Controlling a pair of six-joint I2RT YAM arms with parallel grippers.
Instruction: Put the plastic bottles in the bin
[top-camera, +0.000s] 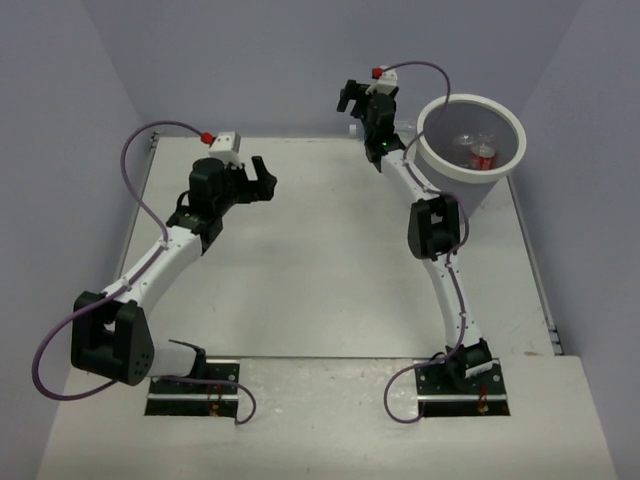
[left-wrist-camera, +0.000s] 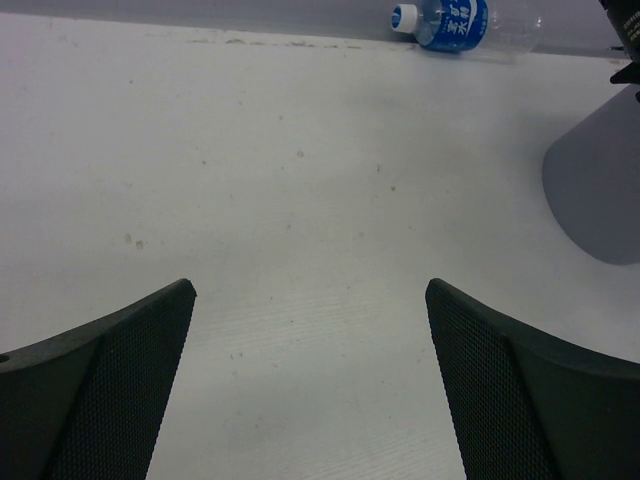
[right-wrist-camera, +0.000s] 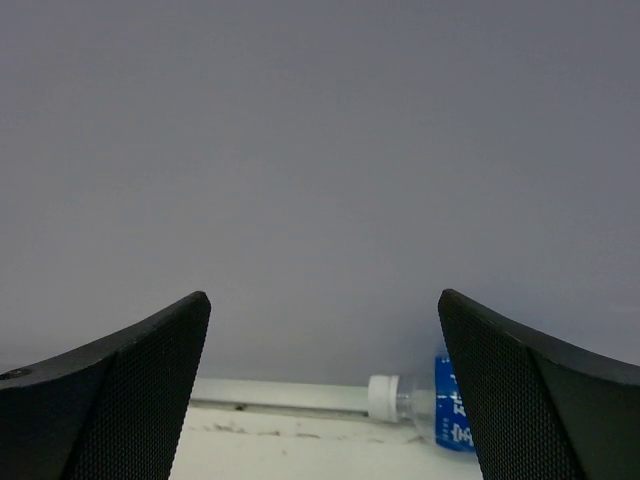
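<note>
1. One blue-labelled bottle (right-wrist-camera: 440, 410) is lying on its side on the counter (top-camera: 330, 260) at the foot of the back wall. It is below the right gripper (right-wrist-camera: 322, 296) and a little to its right, with the white cap pointing toward the gripper's left finger.
2. You are holding the right gripper spread wide with nothing in it, and it is facing the wall more than the bottle. Start by tilting the wrist down until the barrel is sitting centred in the gap.
3. Your fingers are lining up along the bottle's length, so you are likely needing a wrist roll to put them across the barrel.
4. Aim at the labelled middle rather than the cap. I cannot tell how much room the wall-side finger is getting, so descend slowly.
5. The plastic is looking thin, so a moderate squeeze is probably the safer choice.
6. The bin (top-camera: 468, 176) is standing close on the gripper's right, with a red-labelled bottle (top-camera: 482, 156) lying inside. Lift above the rim before swinging across.
7. The left gripper (left-wrist-camera: 308, 285) is hanging open and empty over bare counter, well apart from the bottle. Leave it there so the arms are not crossing.
</note>
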